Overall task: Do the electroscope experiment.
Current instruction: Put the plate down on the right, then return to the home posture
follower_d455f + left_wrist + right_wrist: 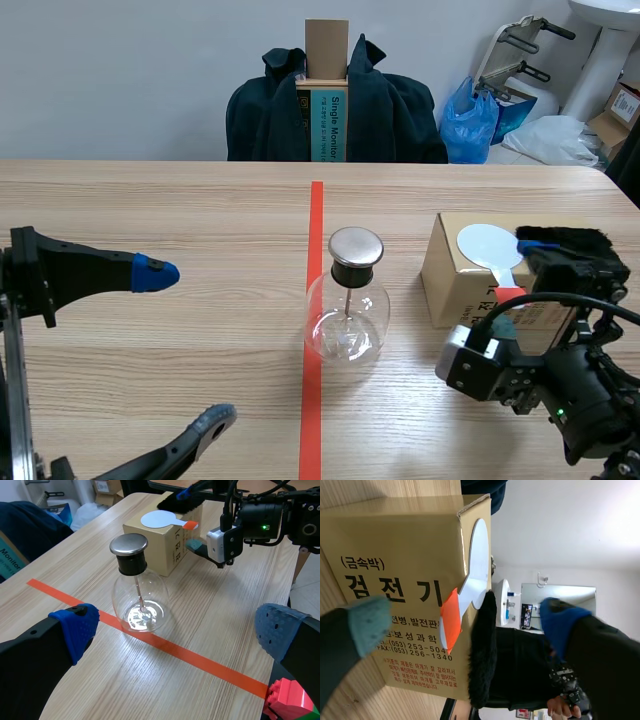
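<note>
The electroscope, a round glass flask (pixel 347 322) with a metal cap (pixel 356 246), stands on the tape line at mid-table. Right of it is a cardboard box (pixel 462 280) bearing a white paddle (pixel 487 244) with an orange handle and a black fur piece (pixel 565 240). My right gripper (pixel 532 296) is open, turned sideways at the box's near edge. In the right wrist view the orange handle (pixel 450 622) and fur (pixel 484 650) lie between its pads. My left gripper (pixel 175 630) stands open, left of the flask (pixel 140 600) and apart from it.
A chair draped with a dark jacket (pixel 390 110) holds an upright carton beyond the table's far edge. A blue bag (pixel 470 125) and white bags lie on the floor at the back right. A red toy brick (pixel 287 700) shows beside my left gripper's finger.
</note>
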Robot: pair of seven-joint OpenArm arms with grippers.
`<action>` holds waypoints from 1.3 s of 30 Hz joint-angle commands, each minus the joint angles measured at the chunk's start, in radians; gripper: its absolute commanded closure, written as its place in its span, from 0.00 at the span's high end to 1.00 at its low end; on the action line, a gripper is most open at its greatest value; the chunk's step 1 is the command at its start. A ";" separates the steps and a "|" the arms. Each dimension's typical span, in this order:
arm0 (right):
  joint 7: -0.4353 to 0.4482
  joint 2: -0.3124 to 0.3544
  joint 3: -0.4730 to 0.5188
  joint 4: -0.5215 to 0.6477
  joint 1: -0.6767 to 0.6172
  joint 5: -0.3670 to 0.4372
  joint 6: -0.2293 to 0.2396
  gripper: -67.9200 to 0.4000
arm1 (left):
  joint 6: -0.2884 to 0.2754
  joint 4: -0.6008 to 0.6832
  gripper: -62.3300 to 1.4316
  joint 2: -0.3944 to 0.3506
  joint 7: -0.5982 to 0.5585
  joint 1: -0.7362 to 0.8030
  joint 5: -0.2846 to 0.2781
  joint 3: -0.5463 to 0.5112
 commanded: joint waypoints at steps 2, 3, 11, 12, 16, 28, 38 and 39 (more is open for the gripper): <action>-0.004 0.017 0.010 0.011 -0.011 0.029 -0.032 1.00 | -0.002 0.005 1.00 0.016 0.003 -0.005 -0.007 -0.001; -0.004 0.021 0.010 0.011 -0.022 0.039 -0.043 1.00 | -0.002 0.005 1.00 0.016 0.004 -0.005 -0.007 -0.001; 0.024 0.156 0.010 0.011 -0.194 0.286 0.022 1.00 | -0.002 0.005 1.00 0.016 0.004 -0.005 -0.007 -0.001; 0.036 0.181 0.010 0.011 -0.219 0.343 0.032 1.00 | -0.002 0.005 1.00 0.018 0.004 -0.005 -0.006 -0.001; 0.142 0.266 0.010 0.043 -0.319 0.610 0.061 1.00 | -0.002 0.005 1.00 0.018 0.004 -0.005 -0.006 -0.001; 0.249 0.557 0.010 0.435 -0.409 1.475 0.168 1.00 | -0.002 0.005 1.00 0.059 0.044 -0.005 0.002 -0.001; 0.147 0.557 -0.002 0.735 -0.335 1.629 0.380 1.00 | -0.002 0.005 1.00 0.085 0.084 -0.005 0.001 -0.001; 0.122 0.557 -0.002 0.753 -0.334 1.631 0.382 1.00 | -0.002 0.005 1.00 0.085 0.083 -0.005 0.001 -0.001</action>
